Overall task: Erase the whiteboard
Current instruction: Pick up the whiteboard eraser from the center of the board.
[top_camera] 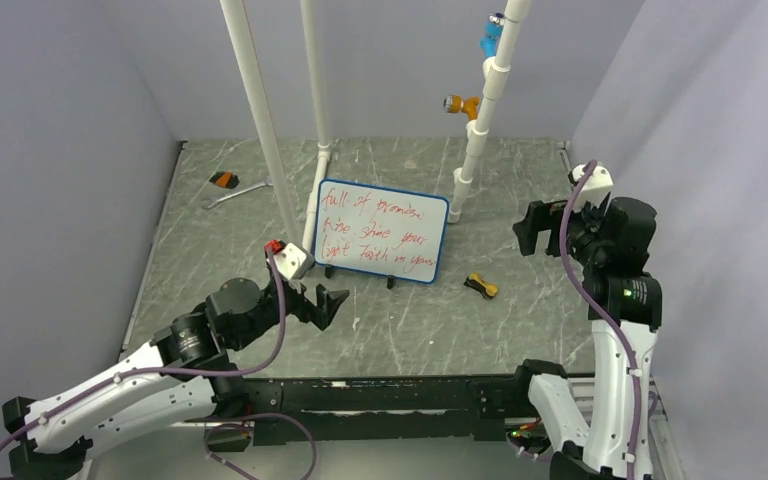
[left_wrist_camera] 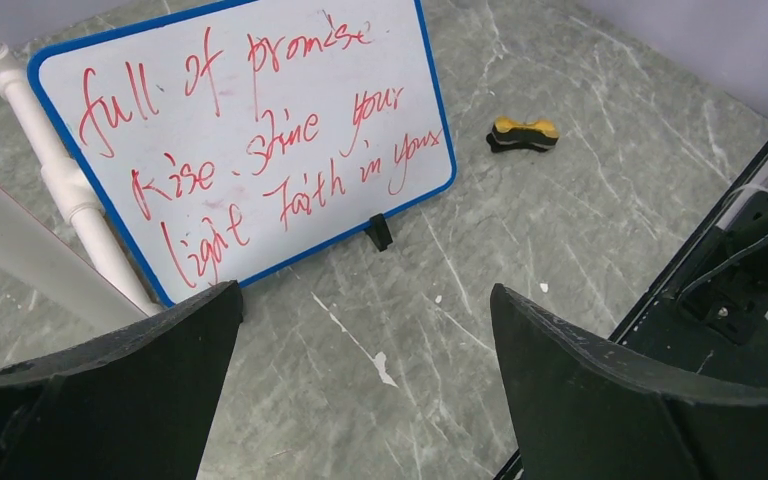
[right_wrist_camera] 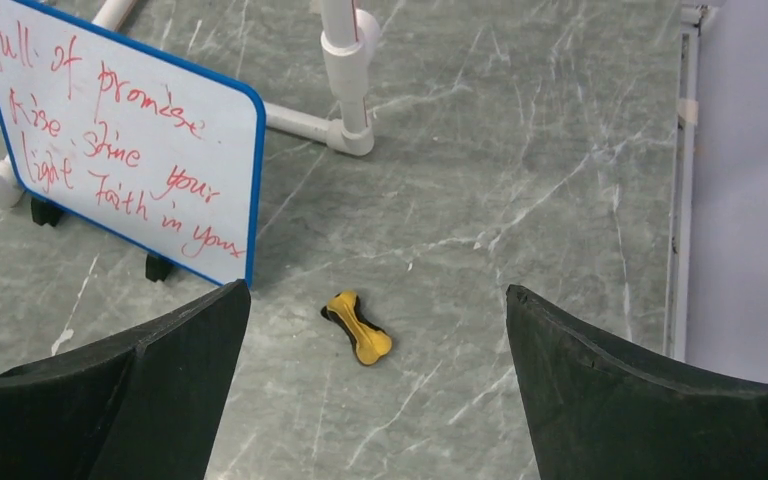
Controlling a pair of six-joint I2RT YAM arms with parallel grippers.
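Note:
The whiteboard (top_camera: 381, 231) stands upright on small black feet mid-table, blue-framed, covered with red handwriting. It also shows in the left wrist view (left_wrist_camera: 250, 130) and the right wrist view (right_wrist_camera: 120, 150). A yellow and black bone-shaped eraser (top_camera: 481, 286) lies on the table right of the board; it shows in the left wrist view (left_wrist_camera: 524, 133) and the right wrist view (right_wrist_camera: 357, 327). My left gripper (top_camera: 322, 300) is open and empty, raised in front of the board's left part. My right gripper (top_camera: 538, 228) is open and empty, raised to the right of the board and eraser.
White pipe posts (top_camera: 260, 120) stand behind and left of the board, with a base fitting (right_wrist_camera: 345, 95) behind it. A small orange and black tool (top_camera: 224, 180) and a metal wrench (top_camera: 235, 194) lie at the back left. Grey walls enclose the table.

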